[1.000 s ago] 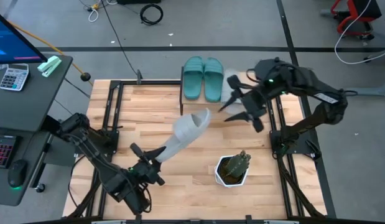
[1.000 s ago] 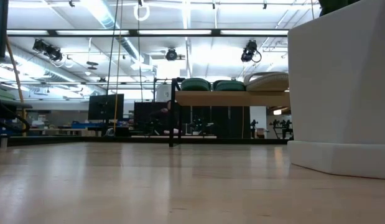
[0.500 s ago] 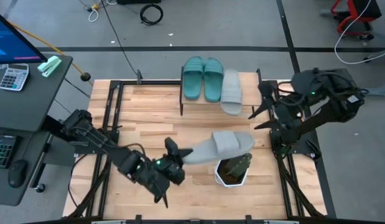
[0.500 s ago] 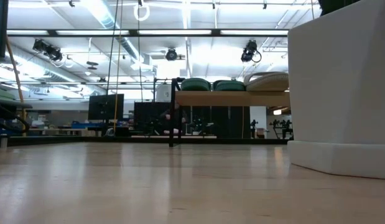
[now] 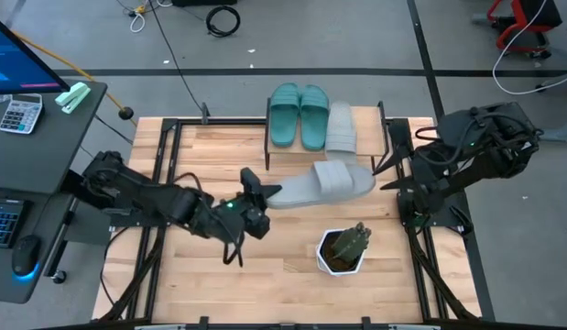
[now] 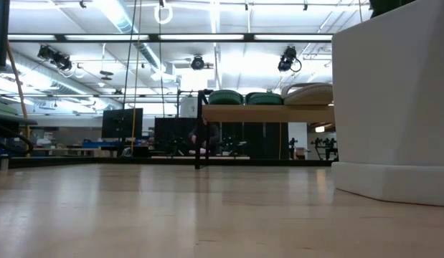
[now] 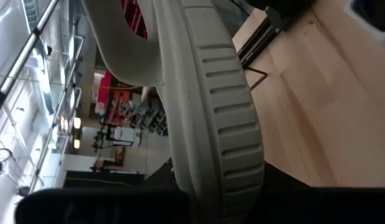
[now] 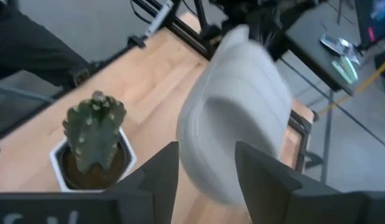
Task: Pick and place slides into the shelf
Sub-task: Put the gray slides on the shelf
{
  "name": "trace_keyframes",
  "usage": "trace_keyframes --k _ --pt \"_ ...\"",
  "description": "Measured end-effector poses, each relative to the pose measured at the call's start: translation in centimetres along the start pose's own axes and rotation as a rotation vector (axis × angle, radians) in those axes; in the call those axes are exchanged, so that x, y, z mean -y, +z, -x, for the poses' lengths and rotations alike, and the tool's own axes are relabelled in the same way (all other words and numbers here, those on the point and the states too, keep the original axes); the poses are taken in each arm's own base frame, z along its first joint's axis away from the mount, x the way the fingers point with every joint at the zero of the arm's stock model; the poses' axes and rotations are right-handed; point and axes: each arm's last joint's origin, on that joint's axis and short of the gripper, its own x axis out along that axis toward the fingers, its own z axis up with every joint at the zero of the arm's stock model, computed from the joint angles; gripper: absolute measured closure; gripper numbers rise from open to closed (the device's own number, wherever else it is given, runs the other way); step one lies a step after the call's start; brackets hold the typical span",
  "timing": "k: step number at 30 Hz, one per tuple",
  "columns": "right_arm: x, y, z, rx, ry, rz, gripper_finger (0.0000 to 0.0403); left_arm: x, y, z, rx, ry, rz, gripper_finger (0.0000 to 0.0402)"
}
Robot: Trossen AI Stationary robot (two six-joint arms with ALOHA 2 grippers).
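L arm reaches in from the worktop's left side, stretched high toward centre; L gripper (image 5: 256,197) at mid-worktop, fingers clamped on heel end of a grey slide (image 5: 324,181), carried off the surface and pointing toward the R side. R arm folded back at the worktop's right edge, elbow up; R gripper (image 5: 393,160) parked by that edge, fingers (image 8: 160,177) apart, holding nothing.

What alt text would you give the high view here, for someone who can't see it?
The left gripper holds a light grey slide by one end above the wooden table, just in front of the shelf, which already carries two teal slides and a grey one. The right gripper waits open by the table's right edge, beyond a potted plant.
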Motion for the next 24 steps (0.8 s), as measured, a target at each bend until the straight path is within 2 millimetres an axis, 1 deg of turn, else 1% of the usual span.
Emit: trace_keyframes --k 5,12,17,21,24 --pt "0.0 -0.3 0.1 -0.04 -0.033 -0.02 0.0241 -2.2 -1.3 0.7 0.051 -0.033 -0.014 0.0338" --pt "0.0 -0.3 0.1 -0.05 -0.037 -0.014 0.0242 -4.4 -3.0 1.2 0.147 -0.119 0.007 0.0338" --pt "0.2 0.0 -0.1 -0.021 -0.052 0.023 0.0242 -5.2 -3.8 0.5 0.137 -0.116 -0.013 0.0338" --pt "0.3 0.3 -0.4 -0.008 -0.06 0.091 0.0241 -5.6 -4.3 -0.3 0.148 -0.136 -0.017 0.0338" --pt "0.5 0.4 -0.5 -0.018 -0.104 0.154 0.024 -5.8 -4.5 -0.7 0.165 -0.149 -0.027 0.0338"
